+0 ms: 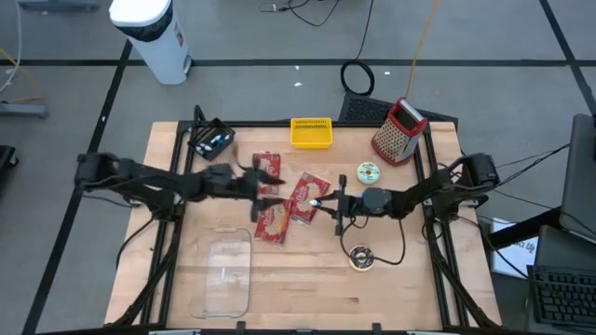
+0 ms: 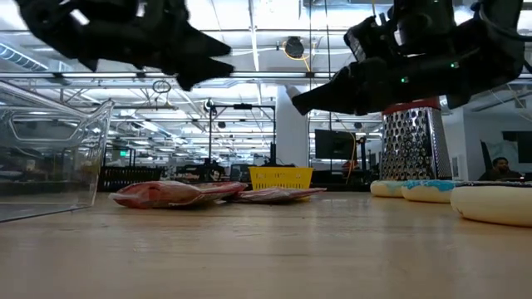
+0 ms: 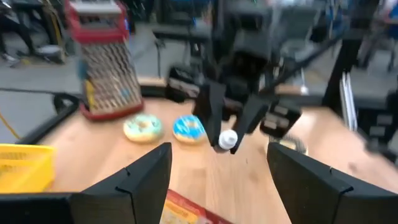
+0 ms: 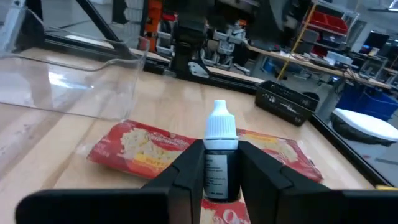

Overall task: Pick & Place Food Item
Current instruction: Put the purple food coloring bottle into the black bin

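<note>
A small dropper bottle (image 4: 220, 155) with a white cap is pinched upright in the right tool (image 4: 217, 177), above the red snack packets (image 1: 284, 200) at the middle of the bench (image 1: 307, 279). The left tool (image 3: 214, 168), fingers spread, hovers opposite over the same packets.

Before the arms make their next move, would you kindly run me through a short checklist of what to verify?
1. Right gripper jaws shut on the small dark dropper bottle with a white cap: ok.
2. Bottle upright in the grip: ok.
3. Left gripper jaws open and holding nothing: ok.
4. Red snack packets lying flat on the wooden table: ok.
5. Clear plastic container open to receive: cannot tell.
</note>
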You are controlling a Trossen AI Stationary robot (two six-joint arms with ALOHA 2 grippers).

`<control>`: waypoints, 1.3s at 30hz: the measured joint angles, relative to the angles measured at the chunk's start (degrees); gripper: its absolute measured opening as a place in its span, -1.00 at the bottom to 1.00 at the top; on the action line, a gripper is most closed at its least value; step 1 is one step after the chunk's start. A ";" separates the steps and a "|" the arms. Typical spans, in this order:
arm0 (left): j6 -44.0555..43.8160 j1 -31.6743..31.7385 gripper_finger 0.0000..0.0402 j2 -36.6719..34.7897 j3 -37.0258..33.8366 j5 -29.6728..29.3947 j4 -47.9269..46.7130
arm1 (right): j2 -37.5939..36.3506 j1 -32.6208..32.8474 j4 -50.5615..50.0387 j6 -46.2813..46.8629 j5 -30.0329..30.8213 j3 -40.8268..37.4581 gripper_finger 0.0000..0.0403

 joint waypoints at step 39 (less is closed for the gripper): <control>-20.51 1.27 0.33 24.59 26.36 -4.51 -12.56 | 1.18 4.24 3.48 -36.86 23.24 3.98 -0.67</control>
